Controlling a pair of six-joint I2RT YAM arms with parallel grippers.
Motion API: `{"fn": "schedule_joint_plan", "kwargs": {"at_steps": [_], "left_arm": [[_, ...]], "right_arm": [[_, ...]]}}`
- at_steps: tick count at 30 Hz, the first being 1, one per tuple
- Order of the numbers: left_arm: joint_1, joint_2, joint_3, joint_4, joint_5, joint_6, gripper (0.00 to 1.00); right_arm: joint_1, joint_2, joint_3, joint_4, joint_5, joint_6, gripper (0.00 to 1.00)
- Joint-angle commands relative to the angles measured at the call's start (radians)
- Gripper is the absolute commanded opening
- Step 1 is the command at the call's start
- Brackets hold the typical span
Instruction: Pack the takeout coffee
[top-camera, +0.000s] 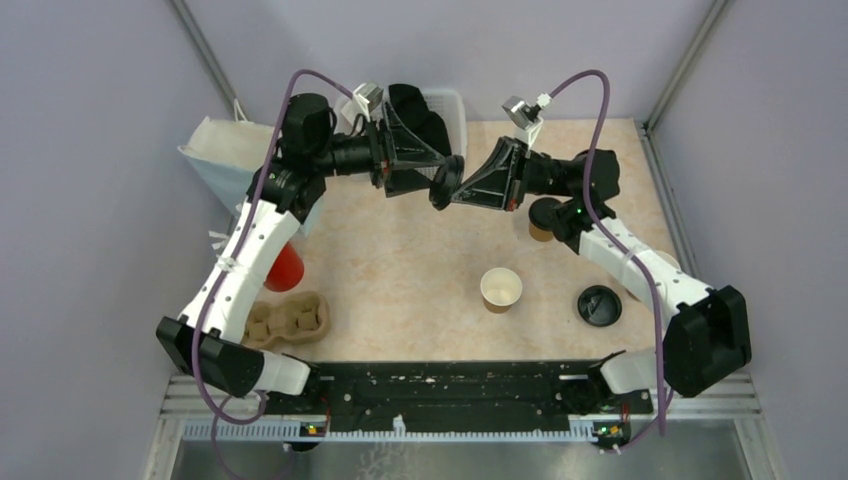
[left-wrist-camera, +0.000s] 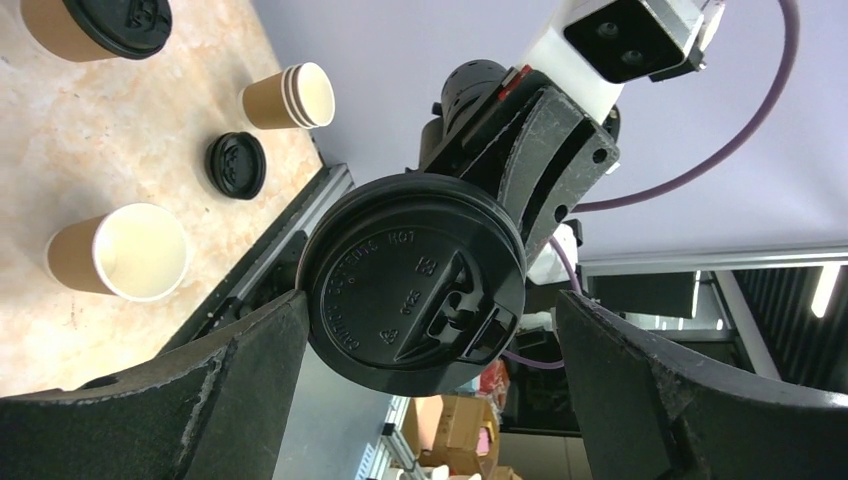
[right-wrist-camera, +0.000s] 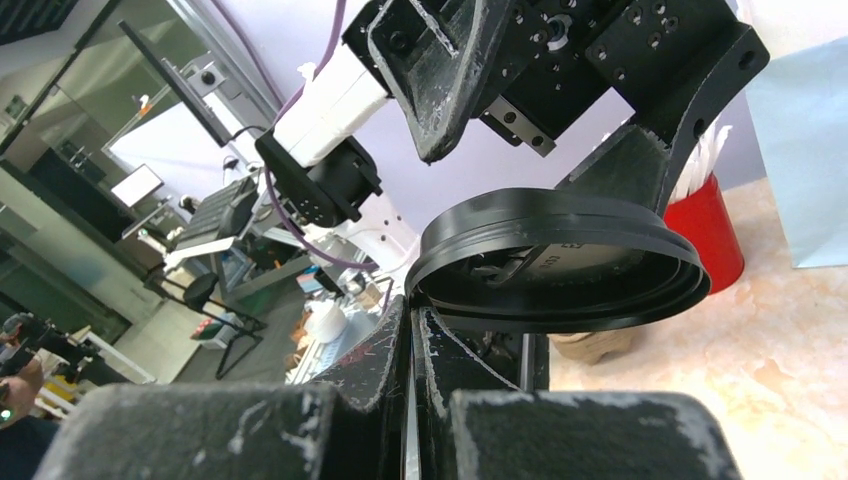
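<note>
My right gripper (top-camera: 450, 193) is shut on the rim of a black plastic lid (top-camera: 445, 182) and holds it in the air above the back of the table. It pinches the lid's edge (right-wrist-camera: 560, 265) between closed fingertips (right-wrist-camera: 412, 310). My left gripper (top-camera: 448, 170) is open, with its jaws either side of the lid (left-wrist-camera: 413, 283). The lid's edge lies by one finger (left-wrist-camera: 250, 370); the other finger (left-wrist-camera: 640, 380) stands well apart. A lidded kraft cup (top-camera: 541, 218) stands half hidden under the right arm, and shows in the left wrist view (left-wrist-camera: 100, 25). An open kraft cup (top-camera: 501, 289) stands mid-table.
A loose black lid (top-camera: 599, 305) lies at the front right. A stack of kraft cups (left-wrist-camera: 290, 97) stands upright near the right arm. The cardboard carrier (top-camera: 290, 320) and red cup of straws (top-camera: 283, 268) are at left, beside a paper bag (top-camera: 225, 165). A white basket (top-camera: 445, 105) stands at the back.
</note>
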Motion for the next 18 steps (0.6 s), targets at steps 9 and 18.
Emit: {"fn": "schedule_joint_plan", "kwargs": {"at_steps": [9, 18], "left_arm": [[-0.045, 0.027, 0.100, -0.105, 0.002, 0.101, 0.97], [-0.062, 0.034, 0.100, -0.126, -0.011, 0.122, 0.94]], "right_arm": [[0.012, -0.010, 0.066, -0.078, 0.017, -0.081, 0.00], [0.012, -0.007, 0.071, -0.078, 0.020, -0.083, 0.00]]}}
